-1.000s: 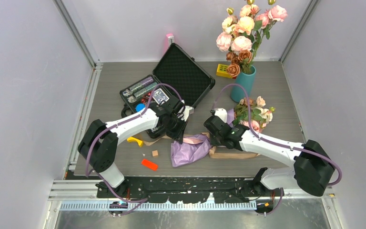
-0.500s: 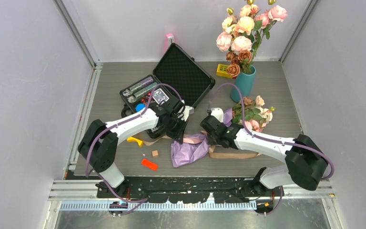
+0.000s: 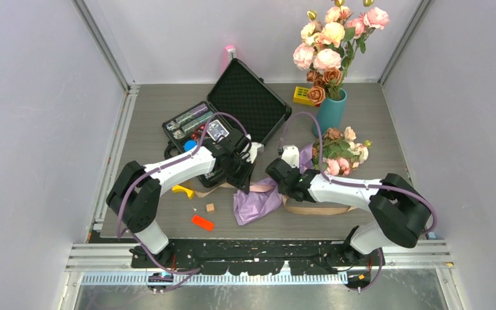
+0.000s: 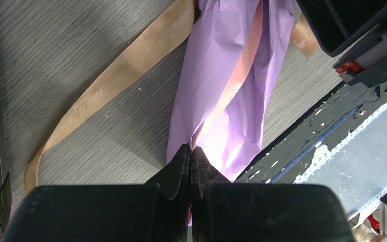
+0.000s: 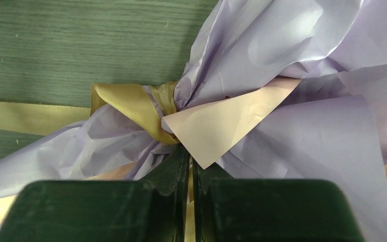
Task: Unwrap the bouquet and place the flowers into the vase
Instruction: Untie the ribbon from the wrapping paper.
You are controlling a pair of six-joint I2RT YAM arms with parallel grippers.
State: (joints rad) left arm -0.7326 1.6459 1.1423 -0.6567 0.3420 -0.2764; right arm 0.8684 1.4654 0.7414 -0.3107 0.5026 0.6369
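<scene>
- My left pincer (image 4: 190, 150): pressed together on a fold of the bouquet (image 4: 221, 75). Its lilac paper and pink lining run straight out ahead of the tips.
- My right pincer (image 5: 189, 151): nearly closed, with a strand of the tan ribbon (image 5: 30, 117) showing between the fingers. The knot (image 5: 158, 103) sits just ahead of the tips, cinching the paper.
- Between the two pincers: the gathered neck of the bundle, lying on the desk (image 3: 161, 110). Loose ribbon tails trail to either side of it.
- Beyond my right pincer: the flowers (image 3: 339, 155), heads out of the wrap's open end, stems hidden inside the paper.
- Farther beyond, well apart from both pincers: the vase (image 3: 330, 113), upright and already holding a larger bunch of roses (image 3: 329, 39).
- Hazard, as I judge it: the knot looks tied. If I draw the pincers apart, the thin paper in the left one would probably tear before the ribbon gives.
- Hazard: pulling the wrong strand would tighten the knot, and smooth ribbon may slip from so slight a pinch.
- Hazard: dragging the whole bundle would push the flowers toward the vase, which is tall, slim and top-heavy, so it could tip.
</scene>
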